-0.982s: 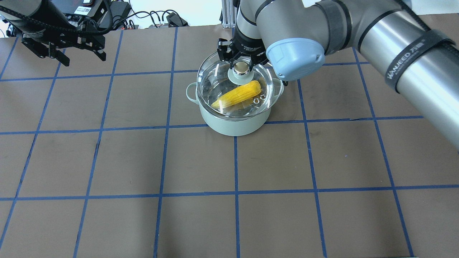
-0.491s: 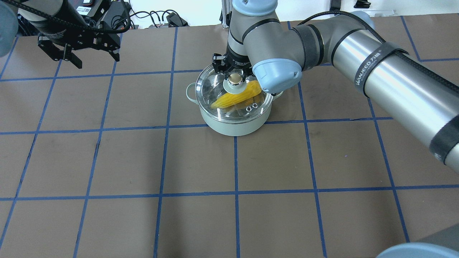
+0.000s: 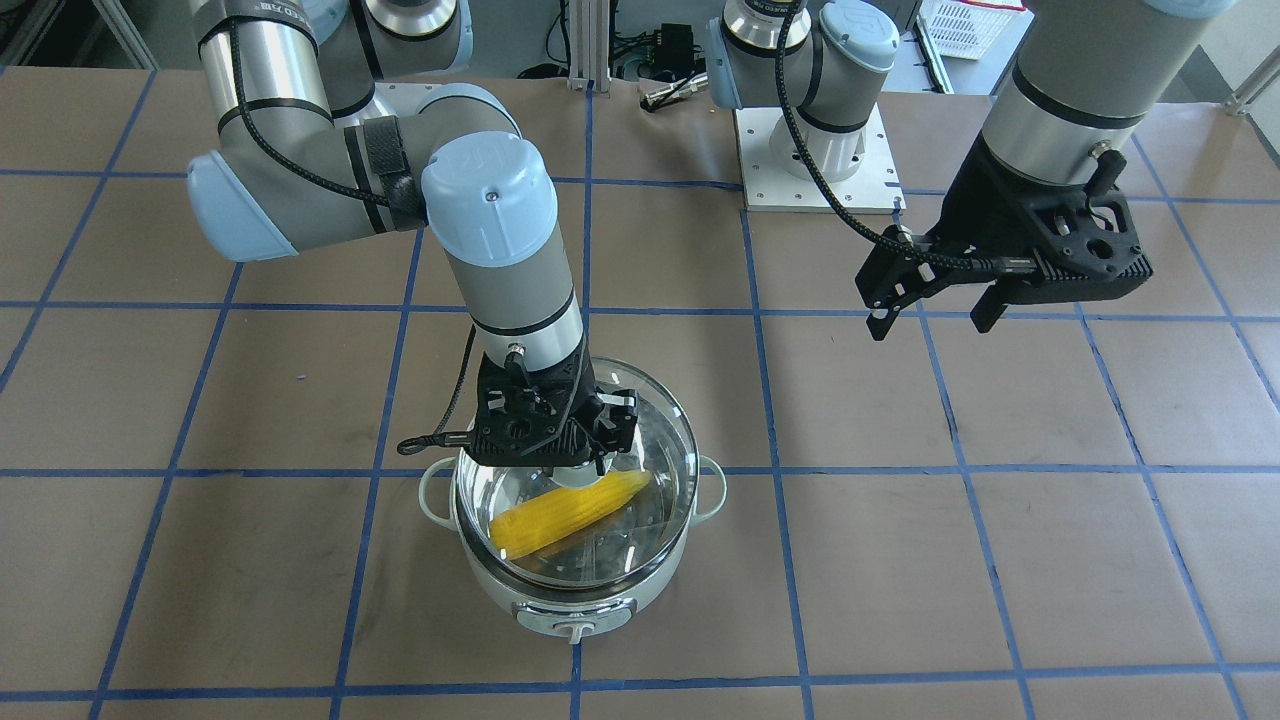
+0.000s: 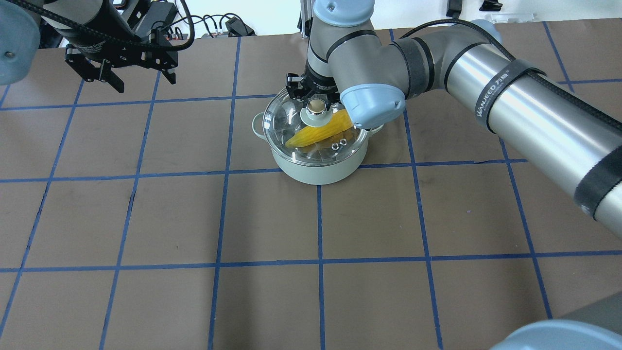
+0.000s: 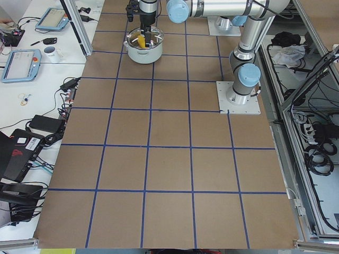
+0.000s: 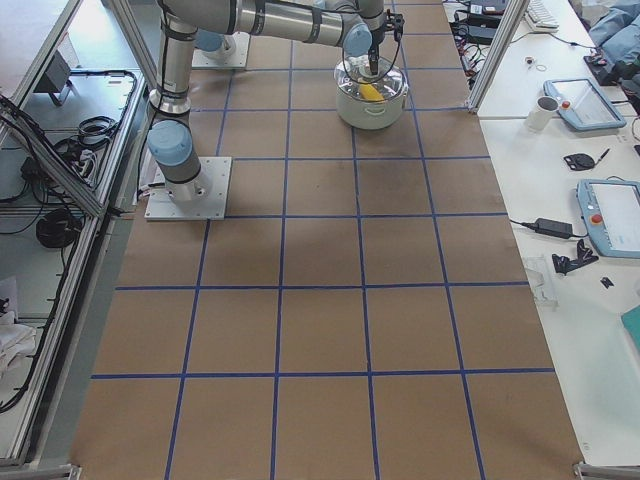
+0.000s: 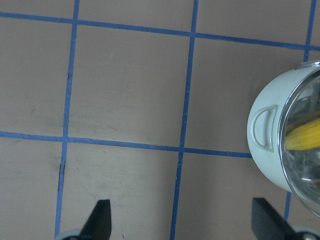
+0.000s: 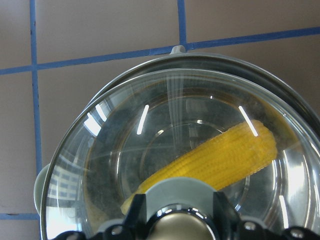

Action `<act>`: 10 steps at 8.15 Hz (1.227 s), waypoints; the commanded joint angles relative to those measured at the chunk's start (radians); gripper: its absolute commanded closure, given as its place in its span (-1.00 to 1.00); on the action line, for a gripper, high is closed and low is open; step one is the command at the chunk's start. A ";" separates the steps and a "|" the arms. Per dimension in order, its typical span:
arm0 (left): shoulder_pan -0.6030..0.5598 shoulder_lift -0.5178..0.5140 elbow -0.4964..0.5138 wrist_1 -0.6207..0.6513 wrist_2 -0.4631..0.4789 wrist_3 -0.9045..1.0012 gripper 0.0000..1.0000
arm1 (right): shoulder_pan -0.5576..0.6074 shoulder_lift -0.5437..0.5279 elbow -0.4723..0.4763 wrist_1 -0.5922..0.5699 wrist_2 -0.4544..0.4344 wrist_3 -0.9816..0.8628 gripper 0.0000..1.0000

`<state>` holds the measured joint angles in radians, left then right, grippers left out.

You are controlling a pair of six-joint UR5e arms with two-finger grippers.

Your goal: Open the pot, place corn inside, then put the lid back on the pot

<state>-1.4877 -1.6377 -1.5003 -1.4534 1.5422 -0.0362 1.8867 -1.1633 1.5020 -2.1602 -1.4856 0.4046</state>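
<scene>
Down since a sec ago: lid [image 4: 291, 121] now on or just above the pot [image 4: 316, 171] on the desk [image 4: 146, 218]. Pot's round, smooth mint, shiny steel inside; lid's a clear glass dome; corn [image 4: 320, 132] (bumpy, tapered) lies inside. My right fingers [image 8: 134, 216] clamp the knob [image 4: 317, 108]. I'd centre it, seat level, then let go. Left fingers [image 7: 100, 220] spread, empty.

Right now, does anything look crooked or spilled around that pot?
Nothing spilled. The lid, its knob in the right gripper, looks slightly off-centre over the pot: steel rim shows on one side. The corn lies inside.
</scene>
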 commanded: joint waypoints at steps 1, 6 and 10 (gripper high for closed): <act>-0.002 0.002 0.005 0.007 -0.008 0.002 -1.00 | 0.000 -0.007 -0.003 -0.018 -0.001 0.000 0.19; -0.002 0.001 0.003 0.007 -0.024 0.004 -1.00 | 0.000 0.004 -0.003 -0.020 -0.007 -0.009 0.19; -0.002 -0.002 0.003 0.019 -0.027 0.006 -1.00 | 0.000 0.010 -0.003 -0.029 -0.008 -0.010 0.20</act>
<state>-1.4895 -1.6386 -1.4972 -1.4442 1.5175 -0.0311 1.8864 -1.1578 1.4987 -2.1858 -1.4932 0.3944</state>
